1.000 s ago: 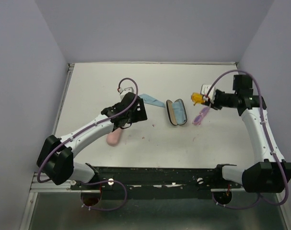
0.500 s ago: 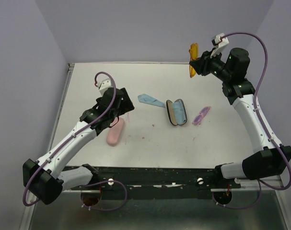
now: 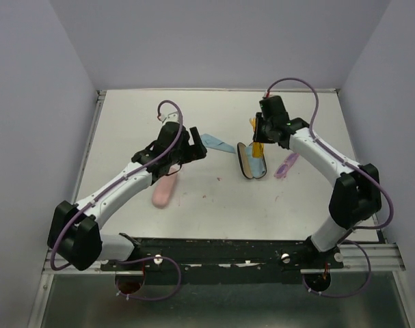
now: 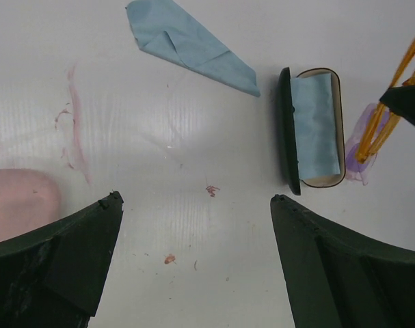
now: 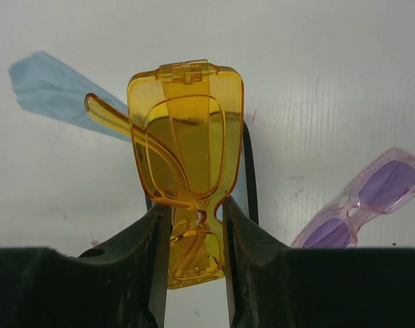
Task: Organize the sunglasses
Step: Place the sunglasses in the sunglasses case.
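The right gripper (image 5: 191,219) pinches the orange sunglasses (image 5: 186,130) at the bridge, with one finger on each side. The folded pair points straight away from the fingers and is over the open black case (image 4: 284,137), in which an inner cloth (image 4: 315,119) lies. The pink-purple sunglasses (image 5: 364,205) lie on the table (image 4: 159,157), just to the right of this gripper and beside the case. The left gripper (image 4: 193,205) has its fingers spread wide apart and grips nothing. Ahead of it lies a light blue cloth (image 4: 186,44), and the closed pink case (image 4: 19,198) is just beside its left finger.
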Available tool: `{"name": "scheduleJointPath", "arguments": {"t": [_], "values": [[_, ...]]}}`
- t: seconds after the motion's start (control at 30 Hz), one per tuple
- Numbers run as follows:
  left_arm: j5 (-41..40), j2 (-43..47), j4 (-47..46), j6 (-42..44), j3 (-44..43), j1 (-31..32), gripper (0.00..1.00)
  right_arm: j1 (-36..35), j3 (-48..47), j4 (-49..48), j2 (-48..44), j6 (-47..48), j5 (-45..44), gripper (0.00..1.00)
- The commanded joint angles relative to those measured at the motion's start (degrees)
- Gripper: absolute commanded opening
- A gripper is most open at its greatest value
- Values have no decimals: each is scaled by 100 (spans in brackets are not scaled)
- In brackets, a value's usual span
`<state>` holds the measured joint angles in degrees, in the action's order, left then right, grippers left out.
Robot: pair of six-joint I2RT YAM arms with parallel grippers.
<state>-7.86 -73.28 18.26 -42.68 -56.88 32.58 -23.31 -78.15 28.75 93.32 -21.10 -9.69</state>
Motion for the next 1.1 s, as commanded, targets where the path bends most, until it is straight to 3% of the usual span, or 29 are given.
{"name": "scheduleJointPath", "arguments": {"t": [0.0, 0.23, 0.63, 1.07], "values": [[934, -485, -463, 145, -60, -23, 99, -472, 11, 526, 361, -105, -805, 3], [1444, -1179, -613, 189, -341, -23, 99, -710, -34, 842, 846, -175, -1386, 3], [1832, -1664, -842, 242, -596, -6, 99, -719, 28, 763, 1311, -122, -1140, 4], [1928, -1760, -859, 321, -596, -15, 99, -754, -280, 1088, 1619, -192, -1483, 18]]}}
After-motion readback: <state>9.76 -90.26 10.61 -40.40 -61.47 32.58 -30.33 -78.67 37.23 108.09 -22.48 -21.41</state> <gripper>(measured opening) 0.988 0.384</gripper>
